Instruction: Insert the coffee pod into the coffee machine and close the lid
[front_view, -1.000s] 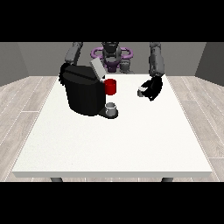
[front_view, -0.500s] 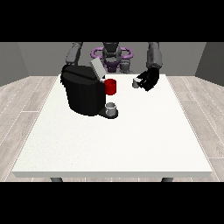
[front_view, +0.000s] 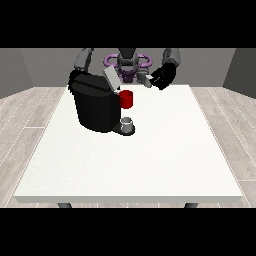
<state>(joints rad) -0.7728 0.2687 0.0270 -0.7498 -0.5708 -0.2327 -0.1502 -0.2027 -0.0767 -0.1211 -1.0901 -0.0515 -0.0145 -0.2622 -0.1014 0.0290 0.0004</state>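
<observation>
- White table: broad work surface; the robot stands at its far edge, arms reaching over it toward the camera.
- Coffee machine: black, bulky body on the table toward the view's left. Its grey lid is tilted up and open, presumably so the top can take a pod.
- Red part: on the machine's front, just below the raised lid; whether it is a cup or part of the brew head cannot be told.
- Grey cup: small, on the machine's base under the red part, placed to catch the brew.
- Coffee pod: small light-grey piece, raised off the table, held at the fingertips of the hand at the view's right, level with the lid and a little to its right.
- Hand at the view's right: black, fingers curled round the pod, carried high, likely to clear the machine's top on approach. Insertion not yet done; lid not yet closed.
- Hand at the view's left: mostly hidden behind the machine's rear corner; finger state cannot be told. Possibly bracing the body.
</observation>
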